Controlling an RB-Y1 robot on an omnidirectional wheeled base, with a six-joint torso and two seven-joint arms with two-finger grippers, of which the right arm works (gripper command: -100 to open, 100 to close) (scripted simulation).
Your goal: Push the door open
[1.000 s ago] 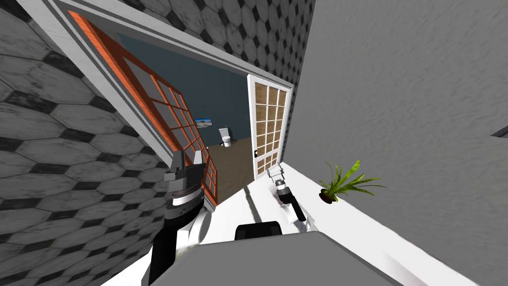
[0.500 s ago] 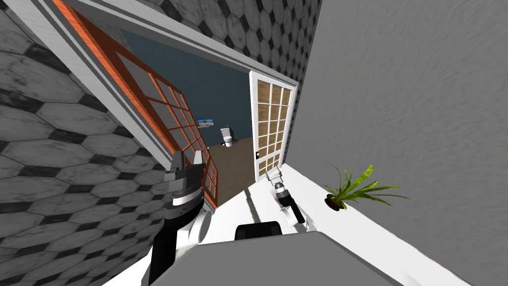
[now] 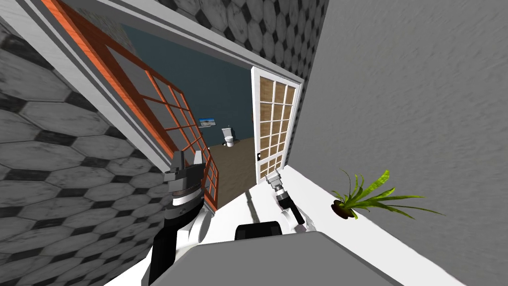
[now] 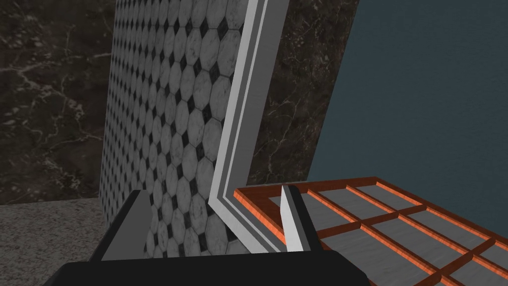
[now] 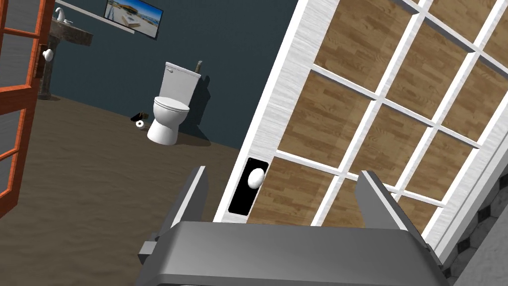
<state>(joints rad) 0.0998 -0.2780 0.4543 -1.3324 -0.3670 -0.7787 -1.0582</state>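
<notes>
Two doors ajar: left jaws spread beside orange door (image 3: 171,119), right jaws spread facing white door (image 3: 273,129).

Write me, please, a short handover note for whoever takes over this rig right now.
Left end effector: open, empty, by the edge of the orange-framed glazed door, which stands swung open.
Right end effector: open, empty, aimed at the white-framed door with wood-look panels beside its round white knob, not touching.
Done: right arm lined up.
Left: likely press the right end effector on the white-framed door and push it open.
</notes>
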